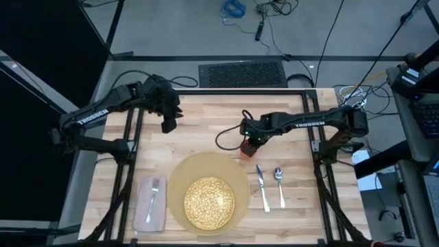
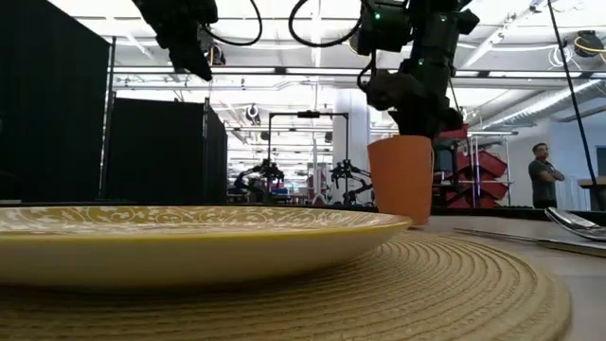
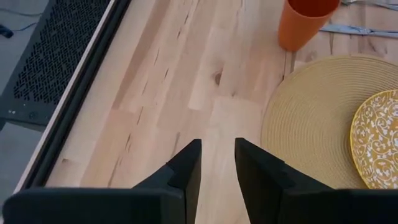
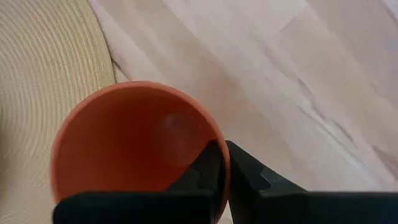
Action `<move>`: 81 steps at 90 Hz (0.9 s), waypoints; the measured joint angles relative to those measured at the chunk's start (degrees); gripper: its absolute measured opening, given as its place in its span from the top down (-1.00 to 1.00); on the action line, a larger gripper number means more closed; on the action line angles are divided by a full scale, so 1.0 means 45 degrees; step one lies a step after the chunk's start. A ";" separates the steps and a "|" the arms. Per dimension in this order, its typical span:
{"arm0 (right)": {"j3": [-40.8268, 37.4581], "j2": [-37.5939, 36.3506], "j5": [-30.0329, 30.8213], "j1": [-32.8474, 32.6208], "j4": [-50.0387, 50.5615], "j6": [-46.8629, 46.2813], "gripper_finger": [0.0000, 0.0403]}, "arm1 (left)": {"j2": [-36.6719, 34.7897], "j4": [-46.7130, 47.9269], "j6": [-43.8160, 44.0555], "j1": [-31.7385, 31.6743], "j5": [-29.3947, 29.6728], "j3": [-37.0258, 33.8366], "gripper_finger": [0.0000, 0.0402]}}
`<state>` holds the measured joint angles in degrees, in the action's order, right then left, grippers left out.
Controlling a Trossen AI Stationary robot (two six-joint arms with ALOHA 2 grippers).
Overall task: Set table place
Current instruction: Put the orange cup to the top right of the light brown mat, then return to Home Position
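Observation:
A small orange cup point(image 1: 247, 148) stands upright just off the far right edge of the round tan mat point(image 1: 180, 180), with my right gripper point(image 4: 225, 155) shut on its rim. The gold-speckled plate point(image 1: 210, 201) lies on the mat. To the mat's left lies a pinkish-grey napkin point(image 1: 147, 214) with a fork point(image 1: 155, 193) on it. A knife point(image 1: 263, 189) and a spoon point(image 1: 280, 184) lie to the mat's right. My left gripper point(image 3: 217, 158) hovers open, its fingers a little apart, over bare wood at the table's far left. My right gripper holds the cup's rim point(image 4: 219, 138), on the side away from the mat. One finger point(image 4: 204, 169) is inside the cup and one point(image 4: 250, 175) outside, the wall pinched between them. The fingers come from above, pointing down. The cup point(image 2: 402, 178) stays upright, its base at table level.
A black rail frame point(image 1: 134, 147) runs around the tabletop. A dark cable loop point(image 1: 225, 135) hangs by the right arm. A black perforated panel point(image 1: 241, 73) lies beyond the far edge. A person point(image 2: 543, 176) stands far off in the room. Bare wood point(image 1: 199, 120) spans the far middle.

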<state>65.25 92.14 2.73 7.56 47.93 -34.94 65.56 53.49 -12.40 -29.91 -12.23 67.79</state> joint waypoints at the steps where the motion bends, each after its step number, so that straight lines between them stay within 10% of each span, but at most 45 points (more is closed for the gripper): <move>1: 0.0000 0.0001 0.0004 0.0004 0.0002 0.0000 1.00 | 0.0000 0.0000 0.0000 0.0000 0.0000 0.0000 0.59; 51: 0.0618 0.0000 -0.0647 0.0021 0.0341 -0.0193 0.37 | 0.0000 -0.0015 0.0005 0.0005 -0.0277 0.0000 0.59; 81: 0.3680 -0.0019 -0.0626 0.0021 0.4561 0.0916 0.23 | -0.0003 -0.0328 0.0000 0.0010 -0.0277 -0.0005 0.59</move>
<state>81.82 92.05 -0.08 7.66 68.46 -30.82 65.55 52.02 -12.40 -29.87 -13.47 67.77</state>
